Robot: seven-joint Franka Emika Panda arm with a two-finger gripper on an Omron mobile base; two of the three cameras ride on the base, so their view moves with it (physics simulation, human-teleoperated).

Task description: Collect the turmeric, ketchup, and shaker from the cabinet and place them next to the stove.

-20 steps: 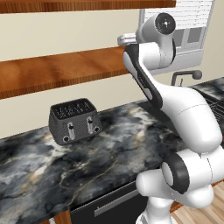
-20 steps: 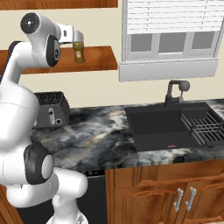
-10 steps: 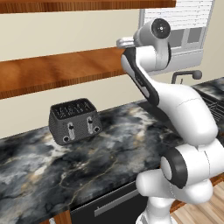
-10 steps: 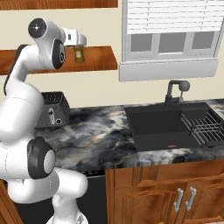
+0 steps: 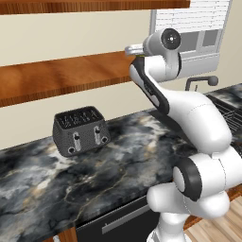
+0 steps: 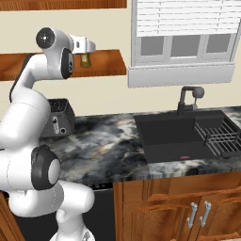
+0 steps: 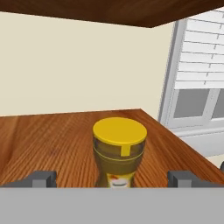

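The tabletop [image 5: 118,156] is dark veined marble, with a toaster [image 5: 80,130] near its back edge and a sink [image 6: 179,134] sunk in toward its right end, a tap [image 6: 188,96] behind it. Above runs the cabinet [image 5: 61,75], open red-brown boards on the cream wall, the lower one ending short of the window [image 6: 183,33].

The arm [image 5: 189,113] is raised from the base and reaches up to that lower board, its hand turned level so the jaws can go in horizontally, under the board above.

The turmeric [image 7: 119,151] stands upright near the right end of the lower board, close to its front edge, yellow lid up. In the right base view the turmeric shows just beyond the hand.

The gripper [image 7: 111,179] is spread wide and holds nothing; its tips sit either side of the jar's waist, apart from it. That placing looks like the last of an approach: the jar is centred, so closing should catch it squarely.
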